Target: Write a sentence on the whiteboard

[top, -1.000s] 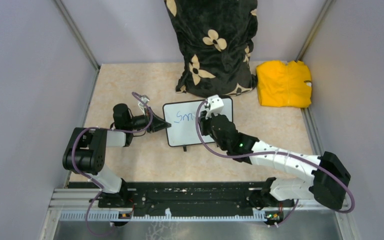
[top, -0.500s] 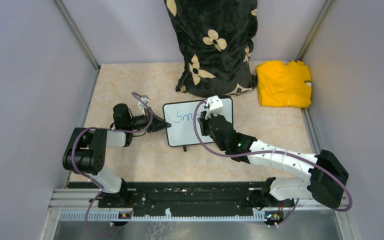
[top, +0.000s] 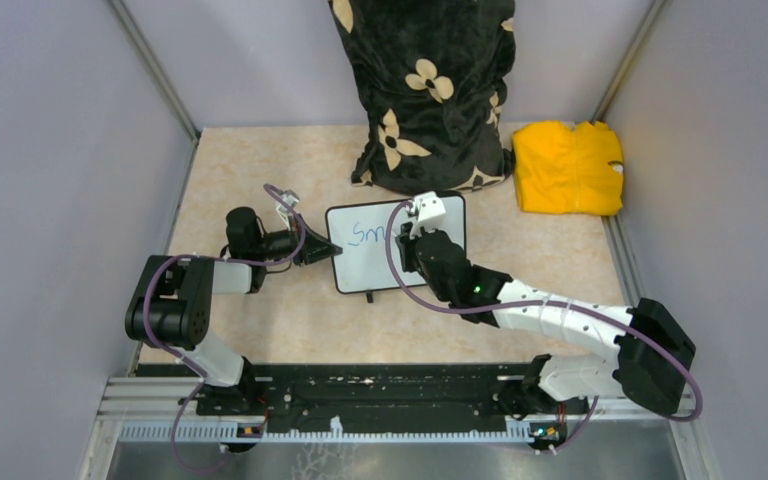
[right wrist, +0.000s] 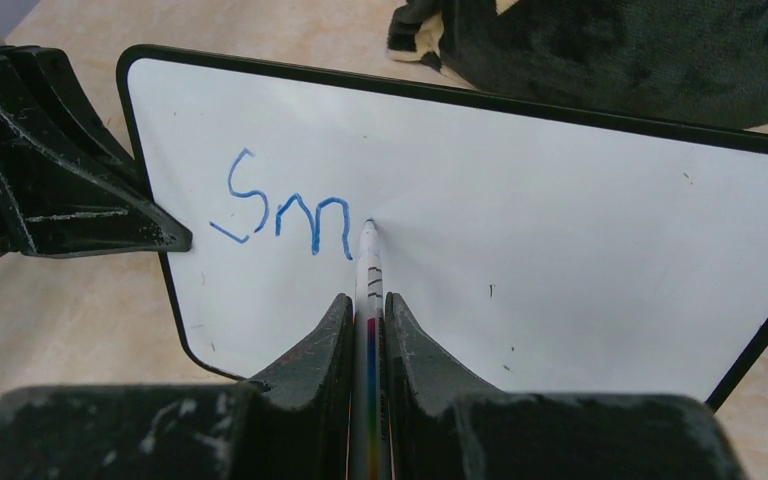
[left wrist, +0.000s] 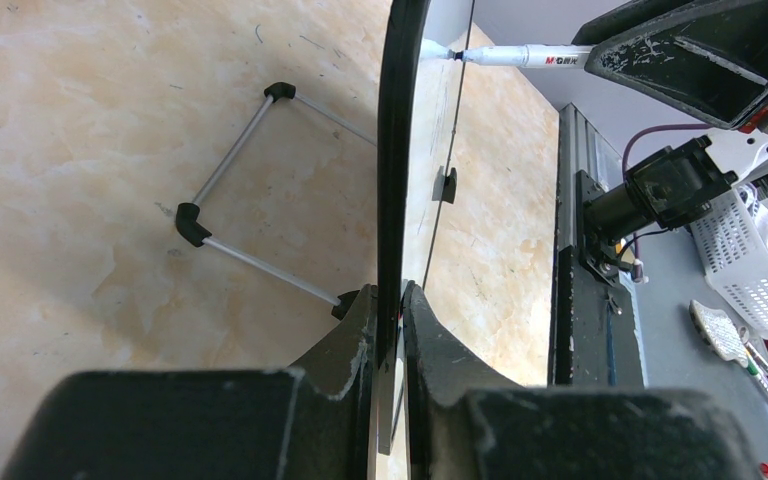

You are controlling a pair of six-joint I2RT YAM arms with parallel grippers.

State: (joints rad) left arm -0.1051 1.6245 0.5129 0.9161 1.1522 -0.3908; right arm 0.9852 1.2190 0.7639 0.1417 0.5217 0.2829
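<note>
So we clamp the board [top: 360,272] by its left edge in our left end effector [left wrist: 390,320], steadying it mid-way across the table [top: 260,170] against writing pressure. Our right end effector [right wrist: 368,325] pinches the marker [right wrist: 368,265], its tip touching the board just right of the unfinished sentence [right wrist: 285,205]. We count one board, one marker, two blue letters, two arms.

Black-and-white arms [top: 560,322], looping purple cables [top: 388,255], scuffed black fingers [right wrist: 305,360] (perhaps one green light [top: 476,290]).
</note>
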